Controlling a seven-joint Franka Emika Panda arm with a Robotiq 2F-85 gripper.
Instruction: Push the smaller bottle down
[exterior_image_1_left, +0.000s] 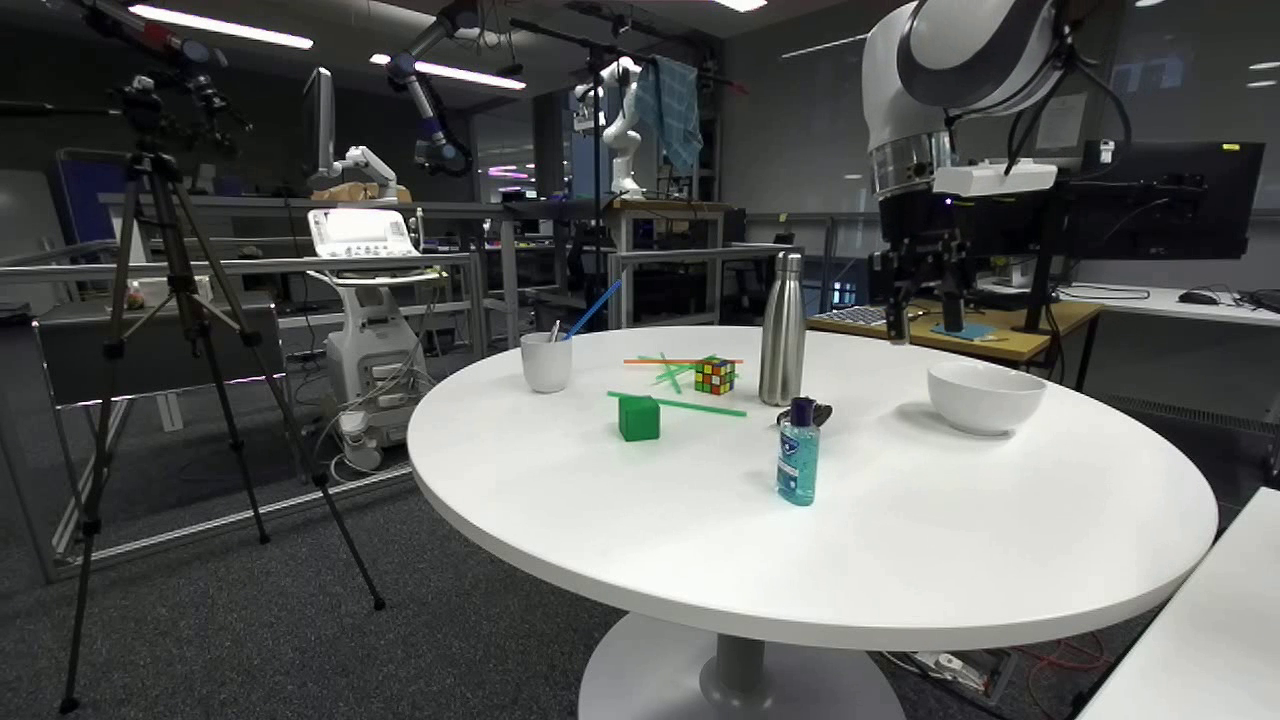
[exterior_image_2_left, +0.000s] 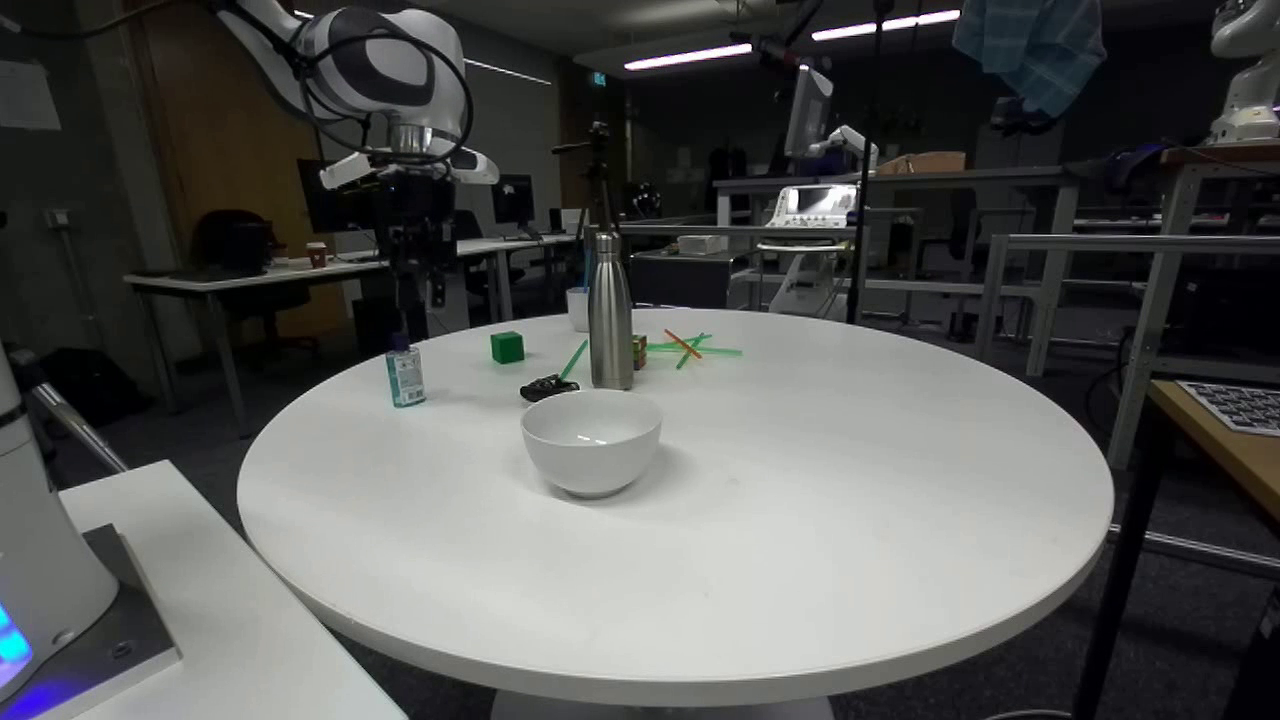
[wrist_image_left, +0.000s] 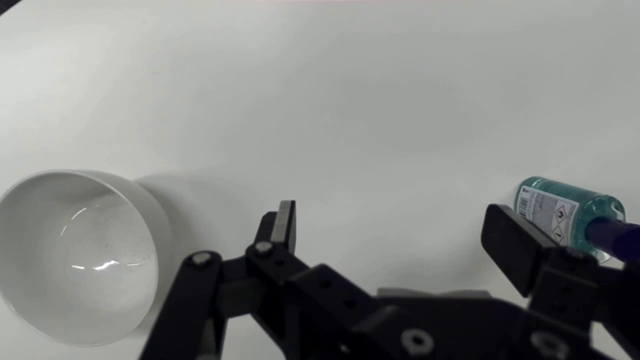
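The smaller bottle, teal-blue with a dark cap, stands upright on the white round table in both exterior views (exterior_image_1_left: 797, 466) (exterior_image_2_left: 407, 378). In the wrist view the bottle (wrist_image_left: 547, 207) is at the right edge, partly hidden behind the right finger. The tall silver bottle (exterior_image_1_left: 783, 335) stands upright on the table, also in an exterior view (exterior_image_2_left: 610, 325); it is out of the wrist view. My gripper (wrist_image_left: 389, 207) is open with nothing between its fingers. It hangs above table height in both exterior views (exterior_image_1_left: 924, 325) (exterior_image_2_left: 419, 295), between bowl and bottle in the wrist view.
A white bowl (exterior_image_1_left: 985, 398) (exterior_image_2_left: 592, 445) (wrist_image_left: 75, 260) stands on the table, left of the fingers in the wrist view. A black object (exterior_image_2_left: 549, 388) lies near the steel bottle. A green cube (exterior_image_1_left: 639, 418), a puzzle cube (exterior_image_1_left: 715, 377), straws and a white cup (exterior_image_1_left: 547, 362) are farther off.
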